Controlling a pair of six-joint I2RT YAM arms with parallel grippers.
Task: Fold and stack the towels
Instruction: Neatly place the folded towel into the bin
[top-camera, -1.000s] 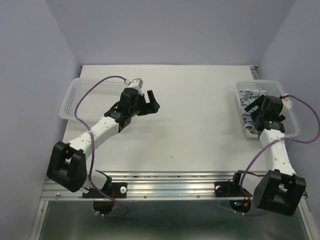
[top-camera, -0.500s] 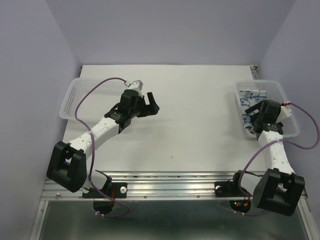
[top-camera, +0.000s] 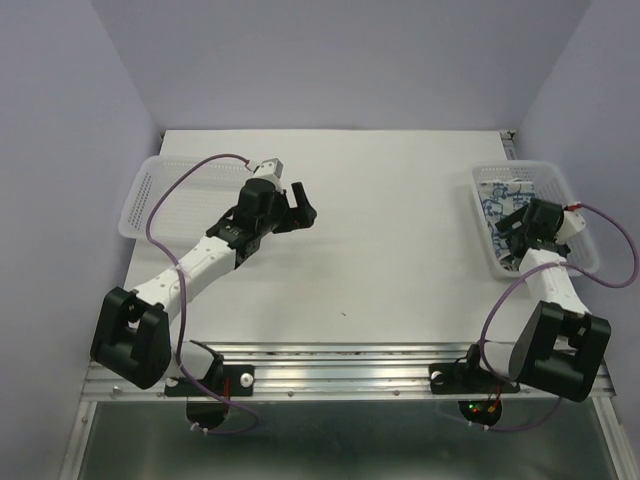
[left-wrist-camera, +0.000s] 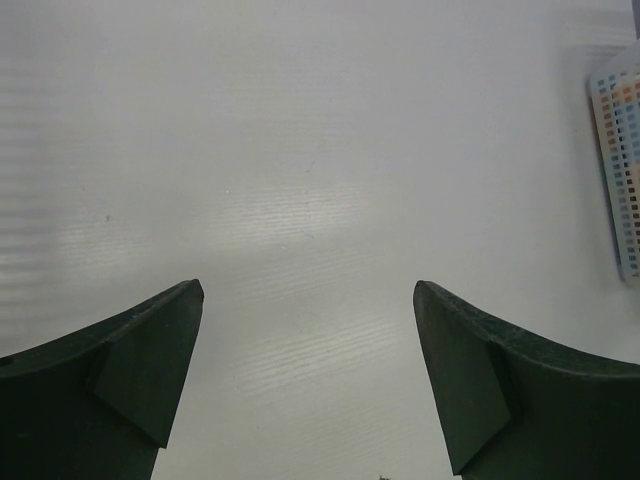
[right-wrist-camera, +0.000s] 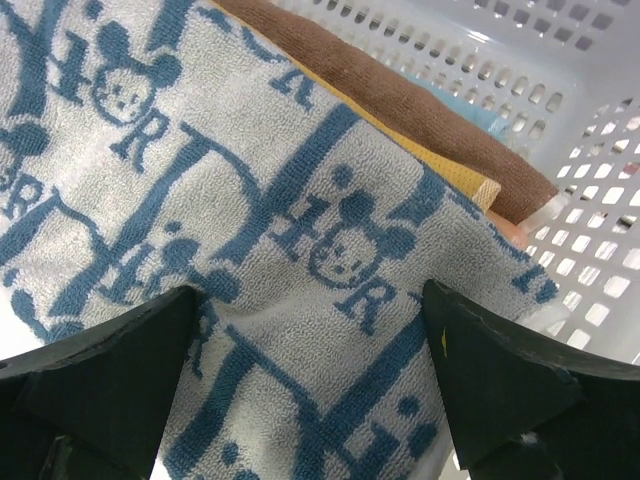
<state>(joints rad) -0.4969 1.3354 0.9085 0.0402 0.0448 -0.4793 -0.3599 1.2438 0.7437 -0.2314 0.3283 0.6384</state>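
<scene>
with the right gripper (right-wrist-camera: 310, 400) spread wide just above the patterned towel (right-wrist-camera: 250, 220) in the right basket (top-camera: 575, 215), looks like the pickup step; next it needs to drop and pinch an edge. left gripper (left-wrist-camera: 308, 385) spread too, hovering over the bare table (top-camera: 400, 240).

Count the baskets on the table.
2: one basket at the far left, looking empty; the other at the far right, holding towels.

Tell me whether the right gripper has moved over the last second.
Yes. The right gripper has moved lower over the right basket and now hangs open above the patterned towel.
</scene>
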